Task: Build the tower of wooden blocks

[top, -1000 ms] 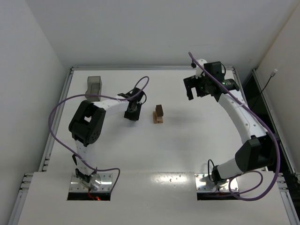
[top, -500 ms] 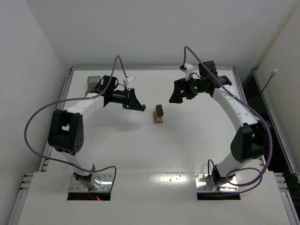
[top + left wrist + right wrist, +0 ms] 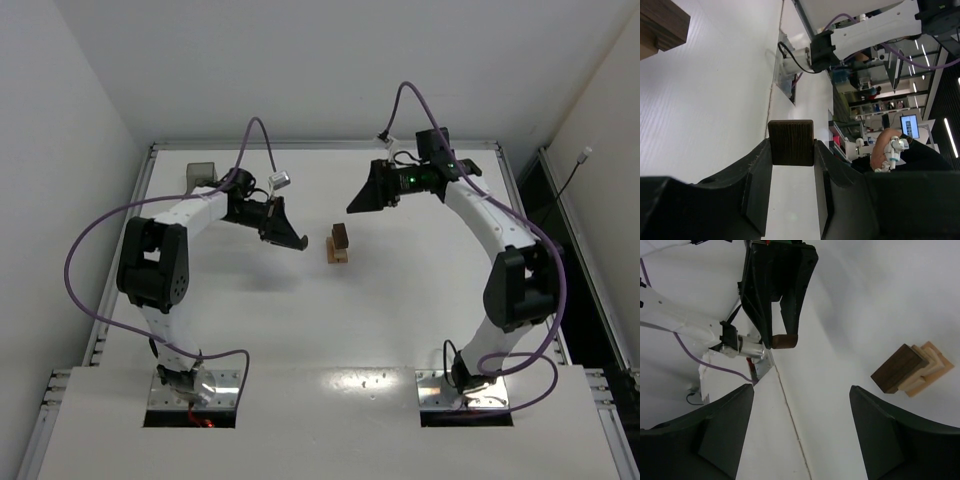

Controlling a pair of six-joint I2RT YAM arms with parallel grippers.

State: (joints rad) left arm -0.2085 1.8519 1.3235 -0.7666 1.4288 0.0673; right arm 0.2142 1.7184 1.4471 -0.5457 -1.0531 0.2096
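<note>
Tower stands near the middle of the white tabletop, well ahead of the two arm bases. It is a short stack of tan blocks with a dark brown one on top. From the right wrist the dark top piece sits over stepped tan layers.

Just left of the tower, and apart from it, is the left claw. Its fingers are clamped on a dark brown block, whose end sticks out past the fingertips. The right wrist view shows the same block pinched at the tip of that claw.

Farther back and to the tower's right, the right claw points towards the tower. Its fingers are spread wide with nothing between them.

At the far left corner of the tabletop, behind the left arm, sits a grey box.
</note>
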